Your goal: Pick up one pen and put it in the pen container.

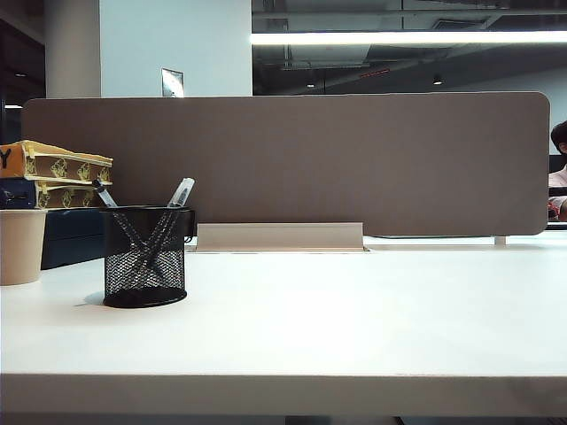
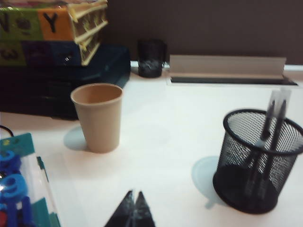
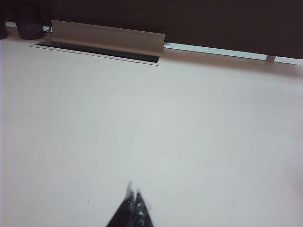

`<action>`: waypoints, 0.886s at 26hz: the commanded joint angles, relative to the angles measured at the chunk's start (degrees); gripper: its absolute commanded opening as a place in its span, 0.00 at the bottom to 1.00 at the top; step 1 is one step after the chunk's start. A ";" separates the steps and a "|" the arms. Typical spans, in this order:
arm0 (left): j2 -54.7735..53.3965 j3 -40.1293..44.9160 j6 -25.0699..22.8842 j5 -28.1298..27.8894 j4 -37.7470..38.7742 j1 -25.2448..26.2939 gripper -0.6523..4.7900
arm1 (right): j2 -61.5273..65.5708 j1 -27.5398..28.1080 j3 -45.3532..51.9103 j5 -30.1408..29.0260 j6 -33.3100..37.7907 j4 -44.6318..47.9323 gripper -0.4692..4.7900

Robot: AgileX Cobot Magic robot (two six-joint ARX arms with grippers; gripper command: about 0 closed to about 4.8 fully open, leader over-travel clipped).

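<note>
Here the black wire-mesh pen container [image 1: 144, 257] stands upright on the white table [image 1: 354, 319], on the left side in the exterior view. Two slim pens with clear barrels and dark ink tubes lean inside it. One pen [image 1: 174, 212] tips to the right and the other pen [image 1: 120, 217] tips to the left, so they cross inside the cup. Their tops stick out over the rim.

A plain beige paper cup [image 1: 19, 246] stands just left of the container, a little apart from it. Behind the cup sits a stack of boxes [image 1: 53, 173], with a yellow-edged box on top. A long brown divider wall [image 1: 292, 159] runs along the back of the table.

The left gripper [image 2: 133, 201] shows only in the left wrist view. Its two dark fingertips are pressed together with nothing between them. It hangs over the bare table between the beige cup and the container, touching neither one.

The right gripper [image 3: 133, 198] shows only in the right wrist view. Its fingertips are also pressed together and hold nothing. It hangs over a bare part of the table, well apart from the container.
</note>
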State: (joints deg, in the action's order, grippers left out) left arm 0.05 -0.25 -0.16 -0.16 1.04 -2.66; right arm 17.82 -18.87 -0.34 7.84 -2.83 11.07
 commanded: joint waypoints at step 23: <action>-0.17 -0.17 0.15 0.31 -0.87 2.21 0.11 | -0.66 -0.07 0.28 0.00 0.22 0.50 0.09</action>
State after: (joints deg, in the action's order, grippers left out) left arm -0.08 -0.25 -0.16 -0.10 0.69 -0.40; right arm 17.82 -18.87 -0.34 7.81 -2.83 11.07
